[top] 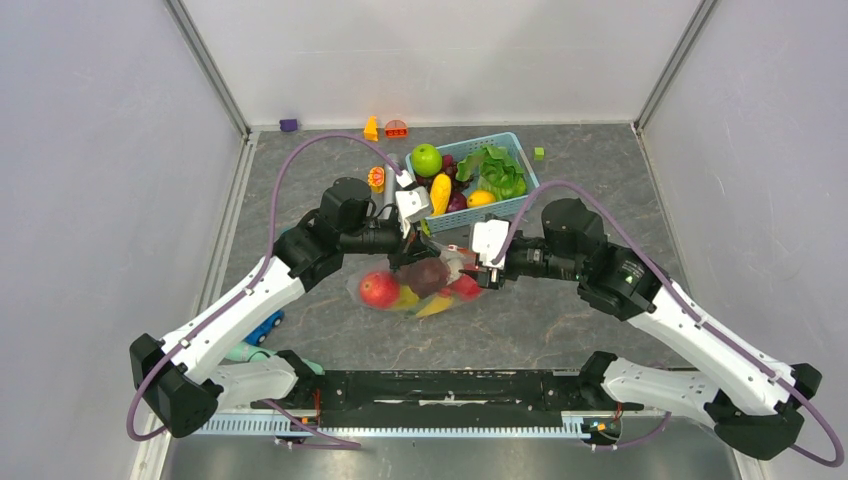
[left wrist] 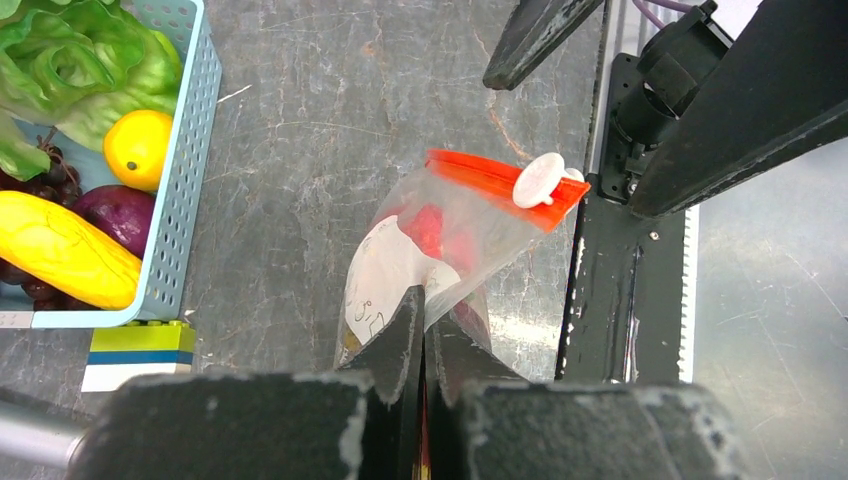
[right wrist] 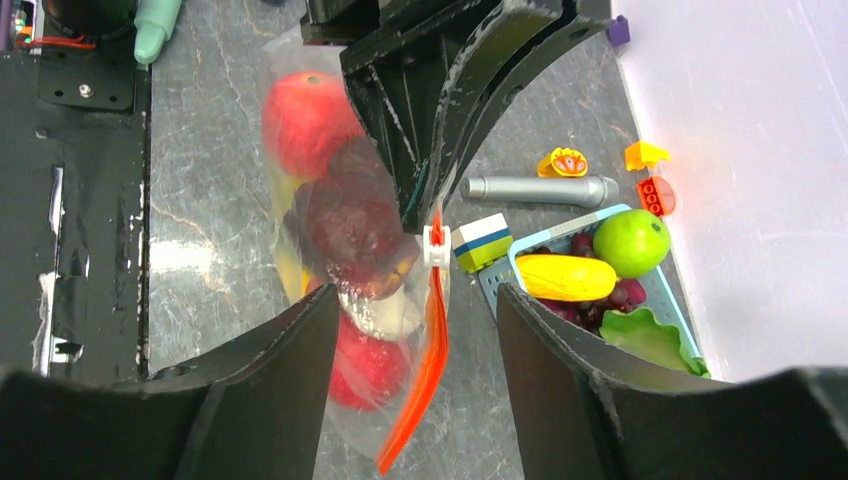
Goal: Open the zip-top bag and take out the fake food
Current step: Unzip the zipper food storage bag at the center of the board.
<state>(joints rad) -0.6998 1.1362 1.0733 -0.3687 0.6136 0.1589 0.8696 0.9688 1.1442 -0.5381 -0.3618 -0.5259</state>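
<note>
I had the left gripper shut tight on the bag, its two fingers pressed together with a fold of the clear plastic pinched between them. Ahead of those tips the orange zip strip ran across the bag's far edge, and the white slider sat on it toward the right end. The right gripper stood with its jaws wide apart and gripped nothing. The bag lay in the gap between them and the zip strip ran down that gap, touching neither finger as far as I could see. From the right wrist, the slider was just beyond the gap, right at the tips of the left gripper. The toy food was all inside the bag. A red apple was farthest from the right jaws, then a dark maroon fruit. A pale piece and another red fruit lay closest in, between the fingers. From overhead the two grippers met nearly tip to tip above the bag, which sagged below them. I could not tell whether it rested on the tabletop. Behind the left jaws stood the blue basket, holding lettuce and a lemon.
</note>
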